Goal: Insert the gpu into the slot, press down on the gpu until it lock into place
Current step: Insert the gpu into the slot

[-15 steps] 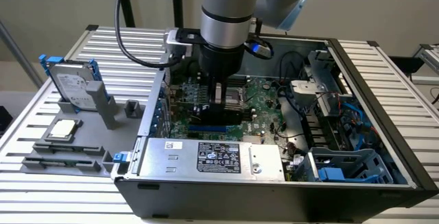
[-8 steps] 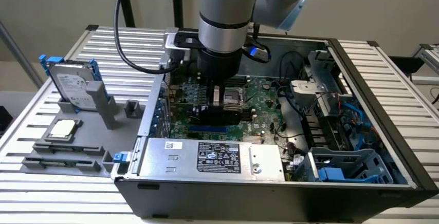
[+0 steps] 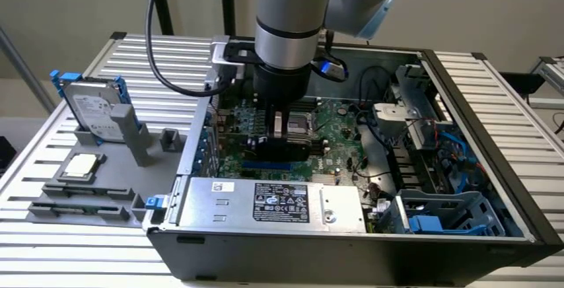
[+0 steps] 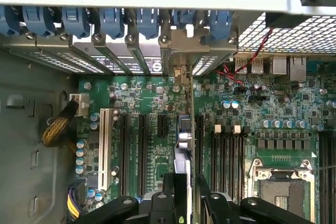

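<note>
The pincer point(image 4: 191, 187) pinches the gpu point(image 3: 286, 148) by its upper edge; the card hangs edge-down directly below it, long axis parallel to the blue slot point(image 3: 264, 167); the slot lies just beneath on the motherboard point(image 3: 339, 129)

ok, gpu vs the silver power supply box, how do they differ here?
Colour: the gpu is black; the power supply box is silver with a label. Bulk: the gpu is a thin card; the box is thick. Pose: the gpu stands on edge in the gripper over the motherboard; the box lies flat. Both are rectangular, inside the open case.
</note>
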Controlling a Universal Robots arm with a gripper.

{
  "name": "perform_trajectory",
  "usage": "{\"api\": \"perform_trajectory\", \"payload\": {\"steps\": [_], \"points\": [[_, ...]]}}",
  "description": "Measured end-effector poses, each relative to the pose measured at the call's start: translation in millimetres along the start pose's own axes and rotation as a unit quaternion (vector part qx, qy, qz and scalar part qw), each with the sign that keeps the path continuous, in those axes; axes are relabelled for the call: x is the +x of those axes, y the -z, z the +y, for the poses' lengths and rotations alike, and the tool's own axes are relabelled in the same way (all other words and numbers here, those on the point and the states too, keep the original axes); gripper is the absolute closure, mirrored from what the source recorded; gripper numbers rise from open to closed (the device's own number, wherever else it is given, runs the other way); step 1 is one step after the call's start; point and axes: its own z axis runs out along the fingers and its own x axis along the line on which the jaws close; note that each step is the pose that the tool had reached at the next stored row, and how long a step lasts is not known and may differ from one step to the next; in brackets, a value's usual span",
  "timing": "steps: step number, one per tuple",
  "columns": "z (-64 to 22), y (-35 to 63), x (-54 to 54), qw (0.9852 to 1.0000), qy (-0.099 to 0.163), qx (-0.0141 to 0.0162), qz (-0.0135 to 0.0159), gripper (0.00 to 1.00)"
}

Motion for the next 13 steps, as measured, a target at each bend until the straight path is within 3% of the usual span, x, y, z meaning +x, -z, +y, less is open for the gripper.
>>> {"api": "perform_trajectory", "payload": {"steps": [13], "points": [[0.6, -1.3, 4.6, 1.0, 0.0, -0.0005, 0.0001, 0.73]]}}
